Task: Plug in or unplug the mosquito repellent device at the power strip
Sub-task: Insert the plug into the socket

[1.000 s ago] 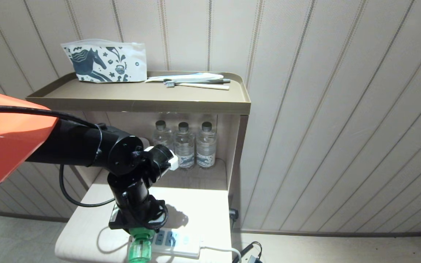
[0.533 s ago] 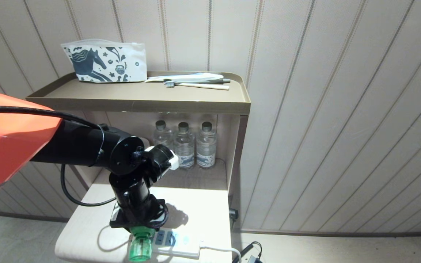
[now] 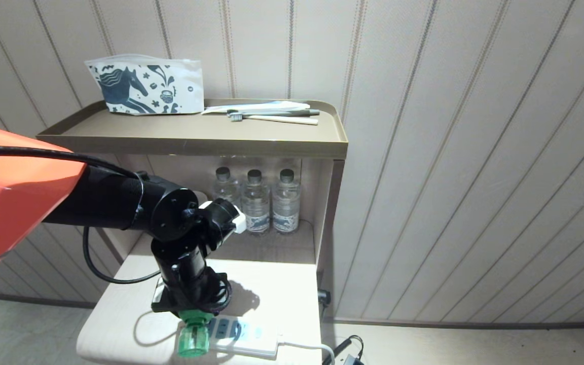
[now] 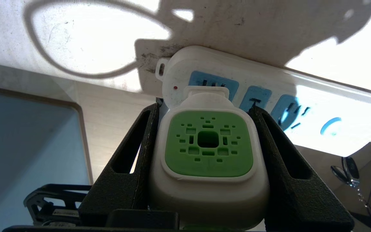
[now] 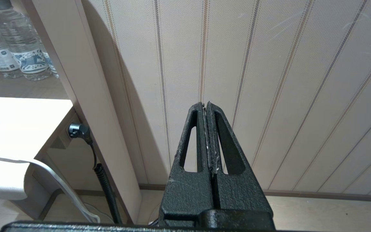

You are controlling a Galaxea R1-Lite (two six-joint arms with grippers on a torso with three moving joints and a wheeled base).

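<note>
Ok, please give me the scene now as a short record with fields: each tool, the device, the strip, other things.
left tool: shut on the mosquito repellent device, over the end socket
right tool: shut, empty, facing the wall
power strip: flat on the low white table, three blue sockets
prongs: hidden, cannot tell if inserted
shelf: three water bottles
top tray: horse pouch, toothbrushes

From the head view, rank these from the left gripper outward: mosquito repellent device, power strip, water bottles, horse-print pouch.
1. mosquito repellent device, clamped in the left gripper.
2. power strip, right below, on the low table.
3. water bottles, behind, in the open shelf.
4. horse-print pouch, farthest, on the shelf top against the wall.
</note>
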